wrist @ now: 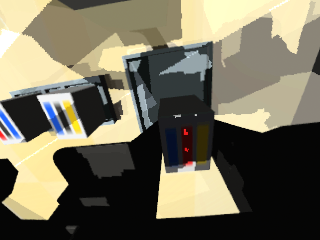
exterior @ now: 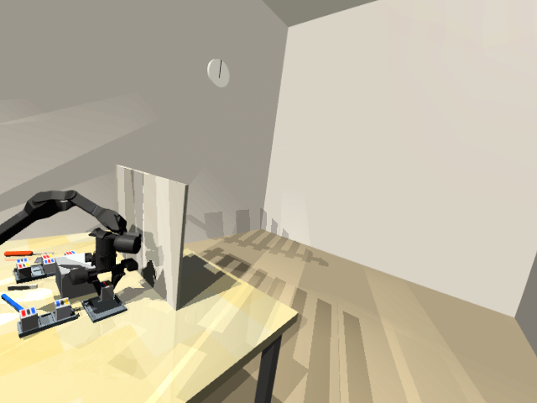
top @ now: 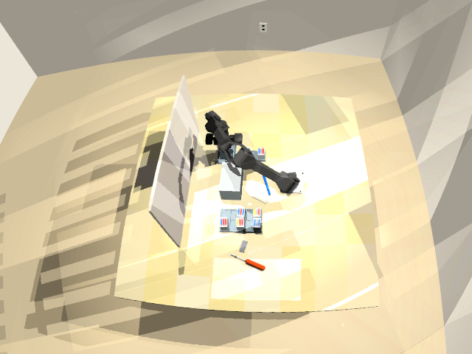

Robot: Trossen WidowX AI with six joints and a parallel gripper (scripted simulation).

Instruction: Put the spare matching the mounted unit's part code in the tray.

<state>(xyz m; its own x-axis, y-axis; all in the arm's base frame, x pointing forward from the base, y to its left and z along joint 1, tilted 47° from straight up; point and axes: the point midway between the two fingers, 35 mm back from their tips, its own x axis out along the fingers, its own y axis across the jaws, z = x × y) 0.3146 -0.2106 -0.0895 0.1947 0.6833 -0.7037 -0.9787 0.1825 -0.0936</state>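
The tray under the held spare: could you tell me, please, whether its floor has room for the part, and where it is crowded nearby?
The tray floor shows bare inside its rim, just beyond the spare that the tool grips. It is crowded on the tray's left, where a rack of striped spares sits close. On the tray's right the table looks bare.

Arm bent at the elbow, wrist angled downward; gripper [wrist: 186, 200] clamped on spare [wrist: 186, 134], which sits between the fingers.
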